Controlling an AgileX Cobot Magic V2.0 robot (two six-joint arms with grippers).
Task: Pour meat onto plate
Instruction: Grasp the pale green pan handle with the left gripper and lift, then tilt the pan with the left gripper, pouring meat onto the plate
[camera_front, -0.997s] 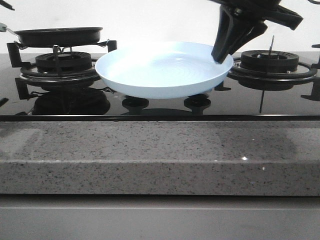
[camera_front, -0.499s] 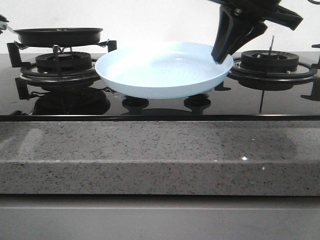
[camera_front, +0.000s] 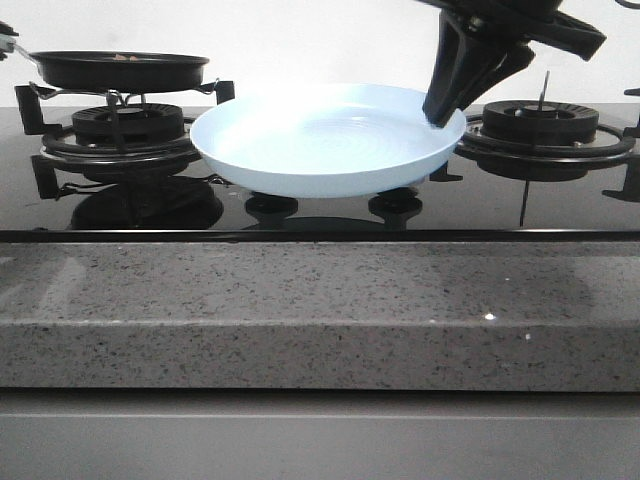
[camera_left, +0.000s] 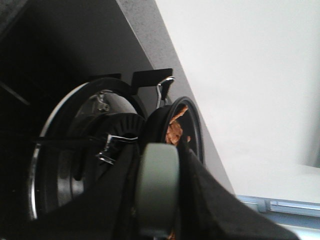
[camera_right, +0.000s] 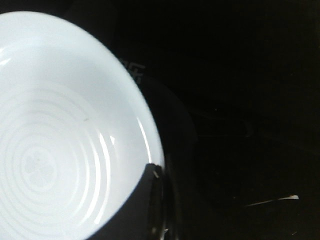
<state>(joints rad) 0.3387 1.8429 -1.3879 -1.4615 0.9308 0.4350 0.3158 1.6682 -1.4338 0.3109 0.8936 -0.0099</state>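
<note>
Meat (camera_left: 176, 131): mostly hidden behind frying pan (camera_front: 118, 70) rim; in front view only faint specks above that rim, too small to tell.
Pan handle (camera_left: 157, 190): blurred, cut off at frame edge.
Left gripper (camera_front: 6, 44): cropped at front view edge.
Right gripper (camera_front: 447, 106): top cropped; closed on plate (camera_front: 325, 140) rim.

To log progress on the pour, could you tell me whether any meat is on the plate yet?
No, the plate shows only its bare pale-blue ringed surface, and the meat sits in the pan.
</note>
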